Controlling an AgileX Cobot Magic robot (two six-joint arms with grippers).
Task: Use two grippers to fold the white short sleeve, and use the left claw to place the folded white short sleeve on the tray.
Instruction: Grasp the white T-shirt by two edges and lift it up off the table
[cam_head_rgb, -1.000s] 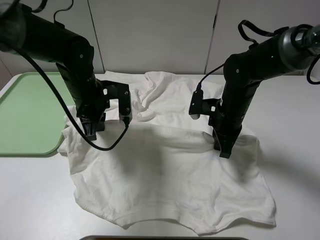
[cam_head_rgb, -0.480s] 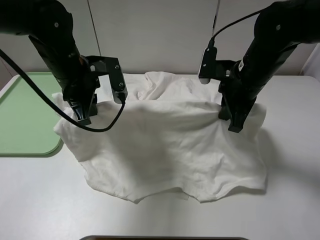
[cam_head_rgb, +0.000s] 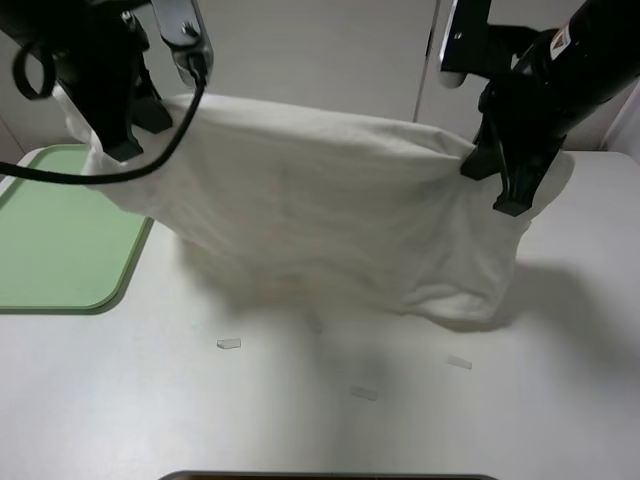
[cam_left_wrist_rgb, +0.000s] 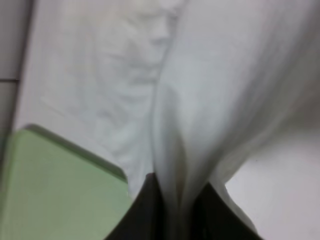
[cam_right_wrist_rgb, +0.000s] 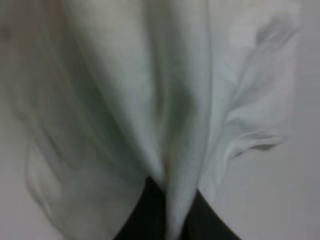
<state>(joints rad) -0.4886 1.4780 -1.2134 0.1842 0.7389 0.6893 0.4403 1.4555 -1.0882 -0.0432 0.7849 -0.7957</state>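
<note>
- Above the worktop (cam_head_rgb: 300, 430), your white short sleeve (cam_head_rgb: 320, 200) hangs stretched between both arms, beside the tray (cam_head_rgb: 50, 250).
- Your left gripper (cam_head_rgb: 120, 150) pinches one end.
- Your right gripper (cam_head_rgb: 508, 205) pinches the other.

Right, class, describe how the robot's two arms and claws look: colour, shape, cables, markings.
The left arm and right arm are thick, black and jointed, much alike. The left claw and right claw are black too. A black cable loops from the left arm. A black bracket sits on the right arm, which bears a small pale mark.
</note>
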